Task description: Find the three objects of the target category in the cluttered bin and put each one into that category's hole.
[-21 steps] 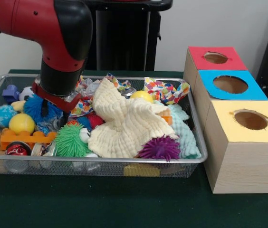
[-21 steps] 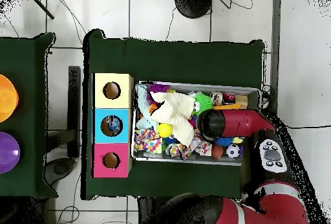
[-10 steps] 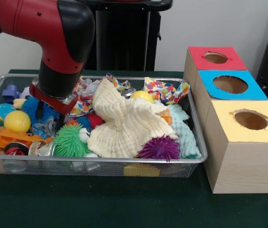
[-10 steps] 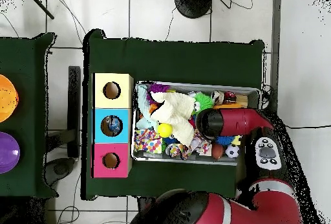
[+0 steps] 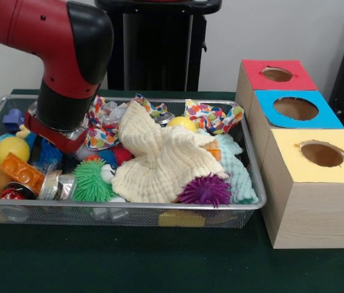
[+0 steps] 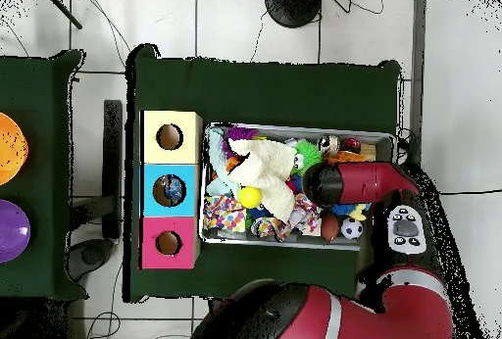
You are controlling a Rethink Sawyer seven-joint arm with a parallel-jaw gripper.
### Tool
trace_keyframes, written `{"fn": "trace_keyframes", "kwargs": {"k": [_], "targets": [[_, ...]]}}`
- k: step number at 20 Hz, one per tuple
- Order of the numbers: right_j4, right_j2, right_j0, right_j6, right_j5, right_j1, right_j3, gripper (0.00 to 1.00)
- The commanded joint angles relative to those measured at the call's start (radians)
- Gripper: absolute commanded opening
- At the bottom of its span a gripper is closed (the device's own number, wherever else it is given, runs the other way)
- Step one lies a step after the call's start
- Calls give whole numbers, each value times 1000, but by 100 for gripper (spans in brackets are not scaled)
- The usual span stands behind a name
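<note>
Red-and-black arm [image 5: 56, 55] reaches down into the left part of the wire bin [image 5: 129, 210], its wrist low among the toys; the gripper [image 5: 53, 143] is buried in the clutter, and whether its fingers are wide, narrow or holding something cannot be told from either view. Around the wrist in the front view: yellow ball [image 5: 11, 148] and orange block [image 5: 21, 173] to its left, blue spiky ball [image 5: 49, 155] just under it, green spiky ball [image 5: 91, 180] to its lower right. A cream cloth [image 5: 160, 162] lies heaped over the bin's middle, a purple spiky ball [image 5: 205, 190] rests at its front edge against the bin wall, and a pale teal cloth [image 5: 238, 171] lies along the right end. A patterned cloth [image 5: 211, 117] sits at the back right, a second yellow ball [image 5: 182, 122] beside it. Right of the bin on the green counter [image 5: 160, 262] stand three wooden boxes in a row, each with a round hole on top: yellow box [image 5: 318, 183] nearest, blue box [image 5: 294, 110] in the middle, red box [image 5: 275, 76] farthest. Overhead, the blue box's hole [image 6: 169, 190] shows something inside; which target objects remain in the bin cannot be told.
</note>
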Motion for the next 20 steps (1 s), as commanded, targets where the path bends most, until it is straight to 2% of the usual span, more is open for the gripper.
{"fn": "trace_keyframes", "kwargs": {"k": [1, 3, 4, 7, 11, 13, 16, 20], "targets": [[2, 58, -4, 75, -91, 131, -50, 100], [6, 78, -15, 30, -68, 132, -46, 100], [15, 92, -23, -6, -21, 130, -44, 0], [41, 110, -30, -81, 126, 133, -67, 0], [51, 107, -16, -92, 181, 125, -76, 0], [51, 106, -13, -84, 178, 120, -74, 0], [45, 92, 2, -24, 112, 96, -59, 0], [44, 59, 38, -16, 146, 3, -21, 0]]}}
